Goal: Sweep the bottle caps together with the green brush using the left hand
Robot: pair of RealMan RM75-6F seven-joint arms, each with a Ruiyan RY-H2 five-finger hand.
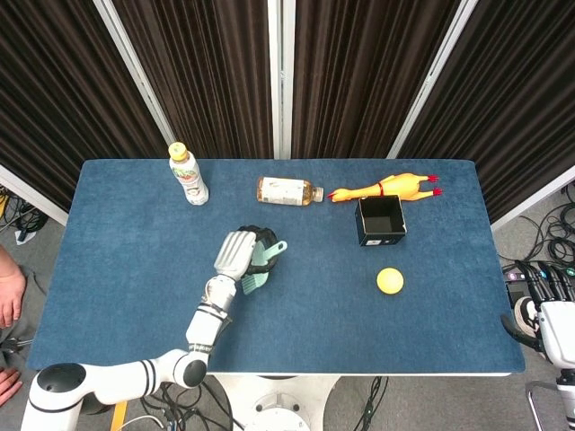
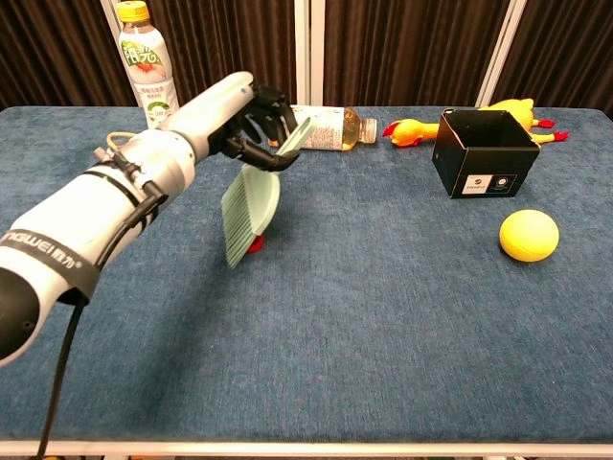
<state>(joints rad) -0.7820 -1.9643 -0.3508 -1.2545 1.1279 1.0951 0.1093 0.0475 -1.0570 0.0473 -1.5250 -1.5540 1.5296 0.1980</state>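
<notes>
Green brush (image 2: 251, 203) was gripped by its handle in the left hand (image 2: 251, 123), fingers curled around it, bristles down at a red cap (image 2: 255, 244). Mid-sweep, I'd say; other caps hidden. Next stroke should push inward.

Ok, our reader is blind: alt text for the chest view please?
The left hand holds a green brush over a blue table, a red cap peeking out beneath it. Behind are two bottles, a rubber chicken and a black box; a yellow ball is to the right.
</notes>
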